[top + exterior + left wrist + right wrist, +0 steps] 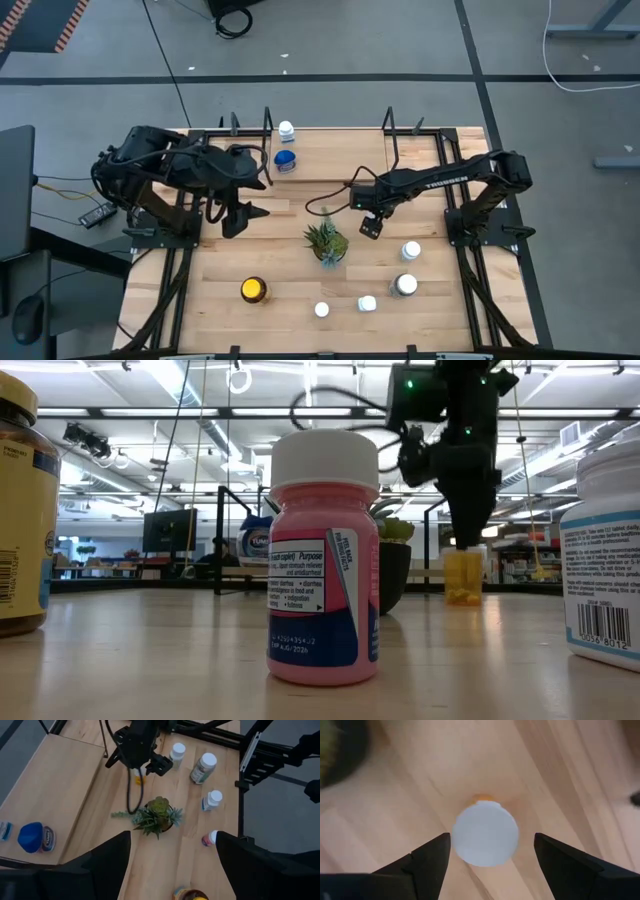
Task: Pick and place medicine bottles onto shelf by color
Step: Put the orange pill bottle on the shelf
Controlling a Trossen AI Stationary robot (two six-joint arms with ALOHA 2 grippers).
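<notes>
**Right gripper poised over orange bottle as the rest wait on the desk**

Your desk (pixel 200 300) of pale wood fills the overhead view, with the shelf (pixel 340 160) lying along its far edge between black wire uprights. On the shelf's left part stand a blue bottle (pixel 286 160) and, just behind it, a white-capped bottle (pixel 287 130).

Your right arm reaches in over the middle of the desk. The right gripper (pixel 492 855) points straight down above the orange bottle (pixel 485 834), whose white cap sits between the two fingers; the jaws stand wide and touch neither side of it. From table height the bottle's orange body shows under the gripper, standing on the desk; whether the fingertips have reached cap level is hard to tell from these angles.

Your left arm waits at the left side of the desk, the left gripper (pixel 240 212) held above the surface with its jaws wide and nothing between them.

The spiky green plant (pixel 326 241) stands in the centre, just beside the right gripper. To its right are two white-capped bottles (pixel 410 250) and (pixel 404 285). Along the near edge sit a yellow-lidded dark jar (pixel 253 290), a pink bottle (pixel 322 560) with a white cap and one small white bottle (pixel 367 303).
</notes>
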